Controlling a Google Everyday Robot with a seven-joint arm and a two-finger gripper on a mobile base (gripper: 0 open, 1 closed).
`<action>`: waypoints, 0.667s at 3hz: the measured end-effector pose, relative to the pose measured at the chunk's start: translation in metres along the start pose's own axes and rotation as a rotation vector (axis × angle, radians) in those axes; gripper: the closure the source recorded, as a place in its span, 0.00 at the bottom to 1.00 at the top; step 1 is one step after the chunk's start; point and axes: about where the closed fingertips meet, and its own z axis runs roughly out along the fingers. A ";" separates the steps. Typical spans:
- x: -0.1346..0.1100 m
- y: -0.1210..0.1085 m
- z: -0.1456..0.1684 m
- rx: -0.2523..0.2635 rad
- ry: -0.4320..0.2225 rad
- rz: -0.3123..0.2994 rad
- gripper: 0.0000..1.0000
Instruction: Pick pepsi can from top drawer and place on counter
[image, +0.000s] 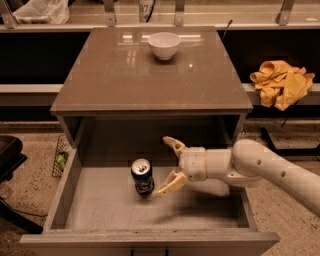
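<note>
Sits at the grasp step, with gripper (161, 166) spread open just at three o'clock of the upright pepsi can (142, 177) in the top drawer (100, 212), and likely needs a nudge toward nine o'clock, a squeeze, then a lift to the counter (150, 80).

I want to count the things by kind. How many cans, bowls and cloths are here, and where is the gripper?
Cans: 1, the pepsi can, upright in the top drawer
Bowls: 1, the white bowl on the counter
Cloths: 1, the yellow cloth, to the right of the counter
Total: 3
The gripper is open, in the drawer just right of the can.
</note>
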 end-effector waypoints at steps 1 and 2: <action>0.025 0.008 0.034 -0.049 -0.002 0.046 0.02; 0.024 0.016 0.056 -0.094 -0.020 0.054 0.25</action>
